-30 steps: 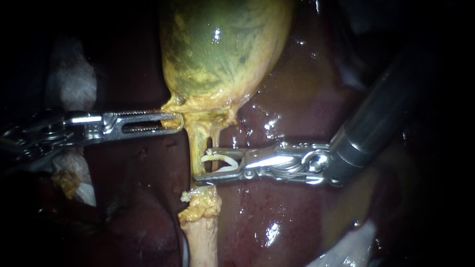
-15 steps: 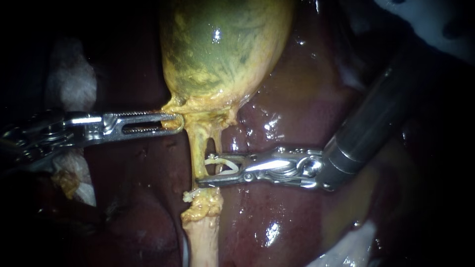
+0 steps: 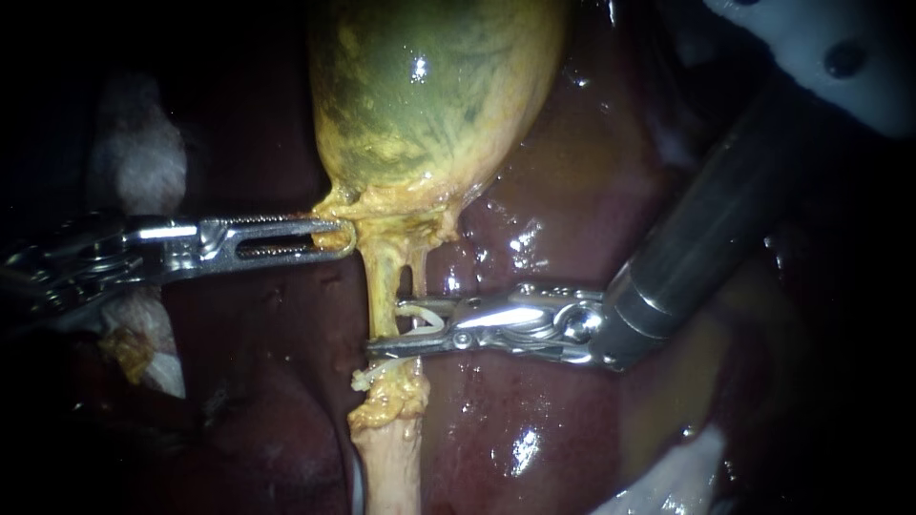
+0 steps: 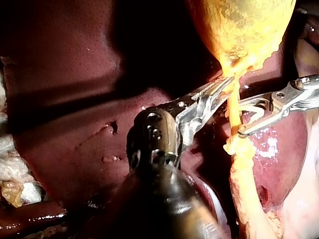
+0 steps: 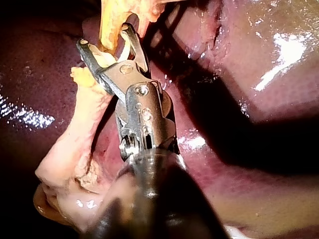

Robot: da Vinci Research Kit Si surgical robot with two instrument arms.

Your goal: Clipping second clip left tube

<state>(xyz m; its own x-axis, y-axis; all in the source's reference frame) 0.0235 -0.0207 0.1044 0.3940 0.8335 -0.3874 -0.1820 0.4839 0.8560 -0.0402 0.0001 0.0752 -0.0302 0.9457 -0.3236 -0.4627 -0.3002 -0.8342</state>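
While your left instrument (image 3: 329, 236) has its claw clenched on the gallbladder (image 3: 429, 86) at its neck, your right instrument (image 3: 386, 329) grasps an open clip (image 3: 425, 315) astride the left tube (image 3: 382, 281) below the gallbladder. A seated clip (image 3: 367, 377) lies farther from it. Squeezing and release remain, I judge.

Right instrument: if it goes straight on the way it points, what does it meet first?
The right instrument would meet the left tube first: it lies between the jaws, inside the clip. Depth is unclear.
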